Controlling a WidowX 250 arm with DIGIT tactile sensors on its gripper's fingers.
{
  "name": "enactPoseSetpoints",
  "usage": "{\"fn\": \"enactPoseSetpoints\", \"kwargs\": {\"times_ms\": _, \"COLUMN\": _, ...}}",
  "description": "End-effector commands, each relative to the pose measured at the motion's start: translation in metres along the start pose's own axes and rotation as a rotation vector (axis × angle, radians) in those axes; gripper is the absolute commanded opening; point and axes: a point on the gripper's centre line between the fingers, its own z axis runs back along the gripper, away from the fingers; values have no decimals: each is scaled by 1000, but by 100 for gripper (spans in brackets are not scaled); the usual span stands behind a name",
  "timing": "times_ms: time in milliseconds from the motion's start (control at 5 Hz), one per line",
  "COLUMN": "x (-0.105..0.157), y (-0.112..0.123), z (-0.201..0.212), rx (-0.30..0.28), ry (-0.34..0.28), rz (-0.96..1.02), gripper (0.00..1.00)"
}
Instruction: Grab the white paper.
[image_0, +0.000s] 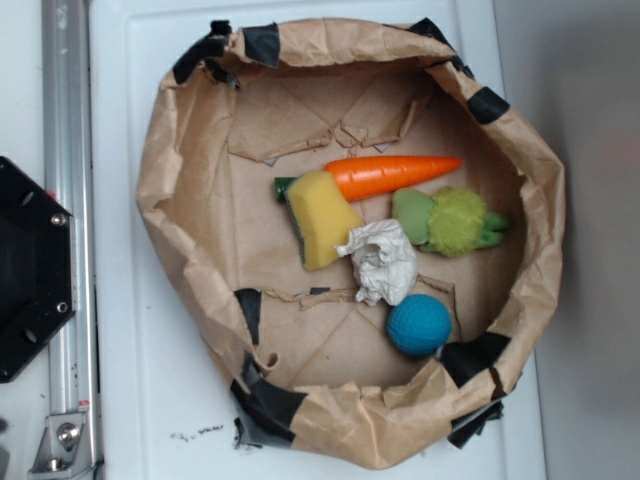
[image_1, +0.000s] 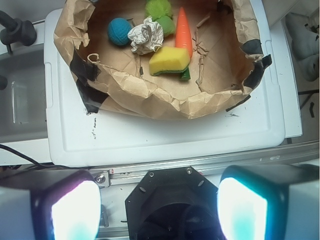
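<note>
Our pincer (image_1: 160, 210) hangs wide open and holds nothing, its two fingers (image_1: 75, 210) spread at the bottom of the wrist view, well apart from the brown paper bag (image_0: 180, 200) on the white desk (image_1: 165, 135). Inside the bag, the white paper (image_0: 383, 260) lies crumpled between the yellow sponge (image_0: 322, 215), the blue ball (image_0: 418, 325) and the green plush toy (image_0: 452, 220), just below the orange carrot (image_0: 395, 175).
</note>
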Motion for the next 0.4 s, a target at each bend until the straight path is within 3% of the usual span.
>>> {"fn": "enactPoseSetpoints", "kwargs": {"times_ms": 0, "x": 0, "y": 0, "z": 0, "rx": 0, "ry": 0, "rz": 0, "gripper": 100}}
{"fn": "enactPoseSetpoints", "kwargs": {"times_ms": 200, "x": 46, "y": 12, "z": -54, "rx": 47, "ry": -55, "rz": -87, "gripper": 100}}
